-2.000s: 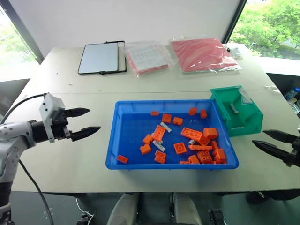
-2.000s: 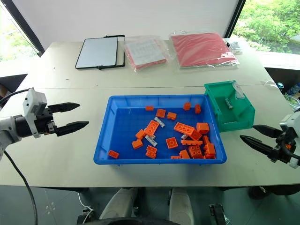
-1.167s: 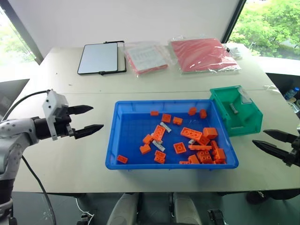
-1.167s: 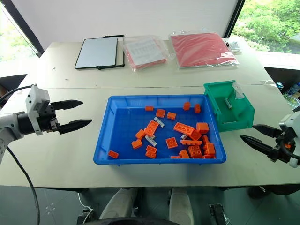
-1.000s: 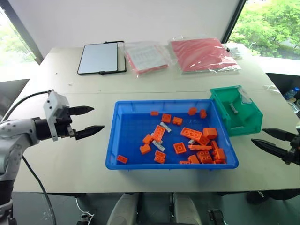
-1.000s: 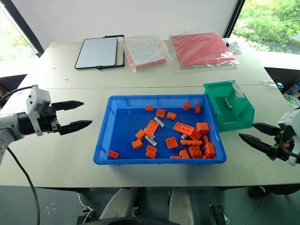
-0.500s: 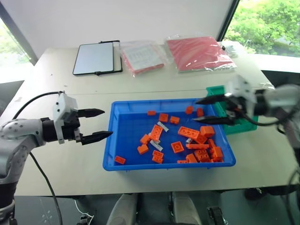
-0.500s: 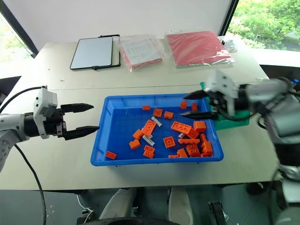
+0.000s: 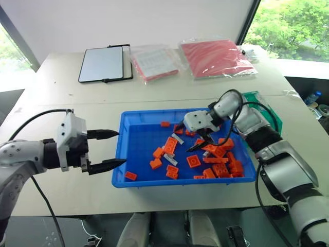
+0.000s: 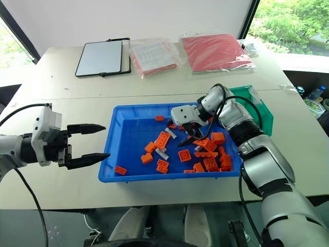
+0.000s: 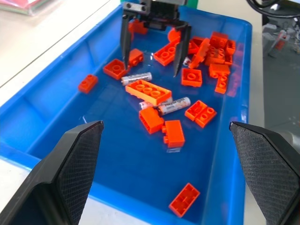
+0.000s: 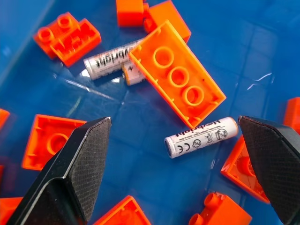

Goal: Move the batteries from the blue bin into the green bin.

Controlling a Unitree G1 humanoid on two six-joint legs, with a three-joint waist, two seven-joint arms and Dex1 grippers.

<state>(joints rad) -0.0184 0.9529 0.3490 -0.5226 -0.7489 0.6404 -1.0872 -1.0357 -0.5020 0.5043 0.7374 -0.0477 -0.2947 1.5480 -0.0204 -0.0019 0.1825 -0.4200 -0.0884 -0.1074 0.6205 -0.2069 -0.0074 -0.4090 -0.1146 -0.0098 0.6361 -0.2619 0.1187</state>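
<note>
In blue bin: right hand spread above batteries | left hand apart

table beige | on it: blue bin, green bin, tablet, two plastic bags

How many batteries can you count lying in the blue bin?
3. One battery lies clear beside the long orange brick; a second battery lies on its other side; a third battery pokes out from under it. Others may hide beneath bricks.
</note>
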